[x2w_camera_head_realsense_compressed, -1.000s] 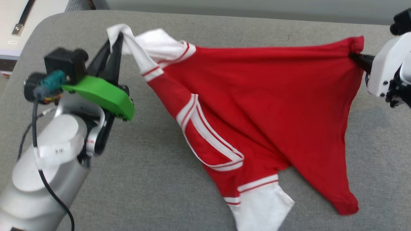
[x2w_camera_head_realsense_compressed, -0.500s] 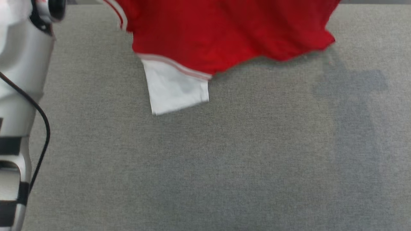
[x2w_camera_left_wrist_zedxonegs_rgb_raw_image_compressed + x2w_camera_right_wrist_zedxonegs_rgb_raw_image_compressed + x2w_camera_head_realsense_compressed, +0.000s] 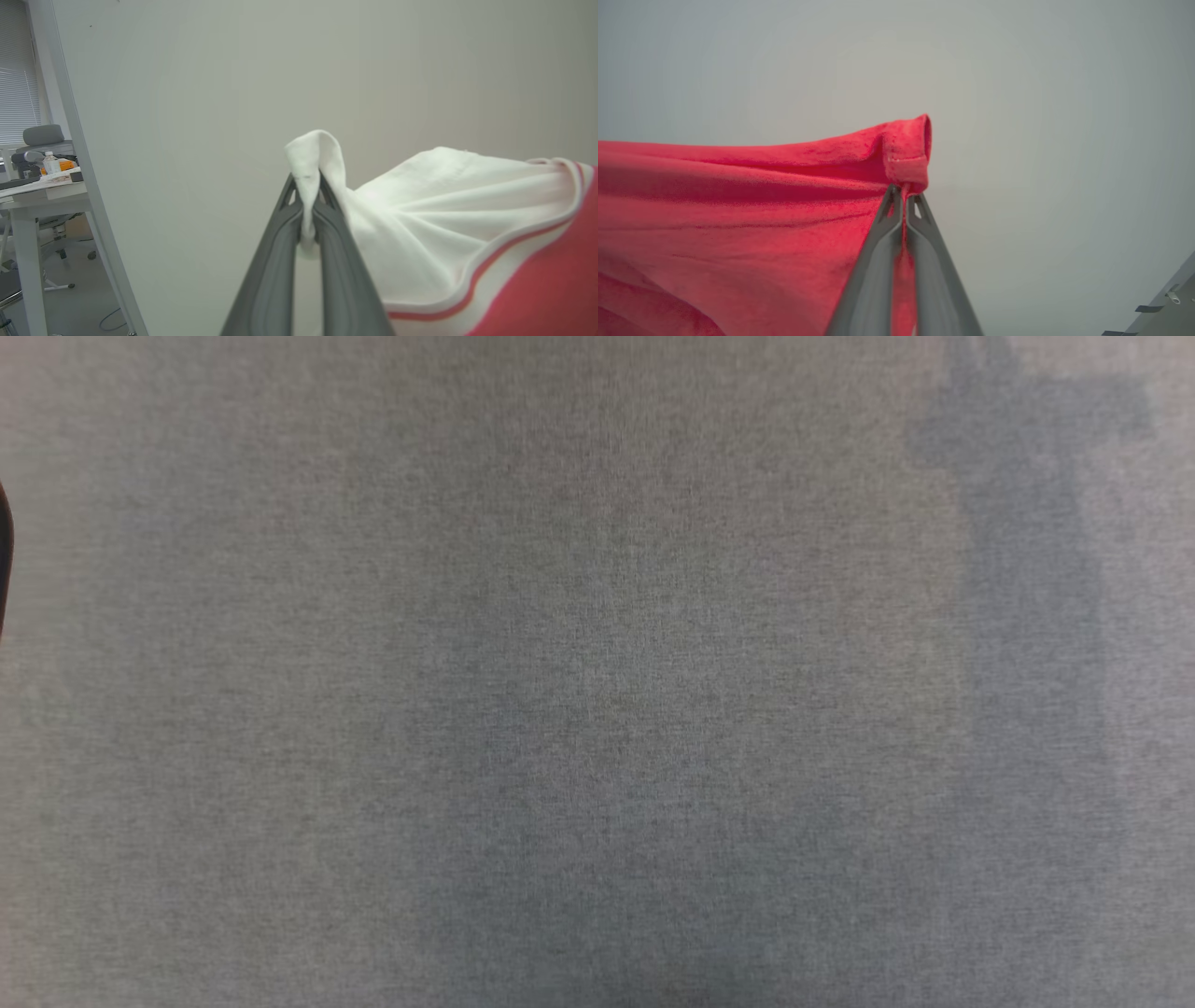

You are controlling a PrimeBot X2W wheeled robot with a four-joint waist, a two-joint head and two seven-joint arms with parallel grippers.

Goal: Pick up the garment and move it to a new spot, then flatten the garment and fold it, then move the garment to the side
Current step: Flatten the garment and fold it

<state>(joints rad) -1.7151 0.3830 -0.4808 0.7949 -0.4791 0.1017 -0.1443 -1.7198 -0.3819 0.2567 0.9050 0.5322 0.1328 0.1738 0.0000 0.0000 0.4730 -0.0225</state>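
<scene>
Fabric, grey and finely woven, makes up the work surface (image 3: 597, 672) in the head view. A soft blurred shadow (image 3: 1027, 569) lies toward its right edge, and there is a dark sliver at the left edge I cannot identify. Left wrist view: left gripper (image 3: 307, 184) clenched on the white sleeve end (image 3: 310, 149) of the garment (image 3: 537, 289), cloth pinched into a small rounded peak above the tips. Soft white knit fans out in gathers to a red-and-white stripe, then the red body at right. Pale wall (image 3: 210, 93) behind, desk (image 3: 42, 186) far left. Right wrist view: right gripper (image 3: 903, 192) clamped on a red corner (image 3: 908, 154) with a stitched, rolled hem. Matte red jersey runs off leftward in long shallow ridges, which reads as tension. Judgement: the garment hangs stretched between the two claws, clear of the surface, with far-apart points held so it opens out for carrying and laying flat.
</scene>
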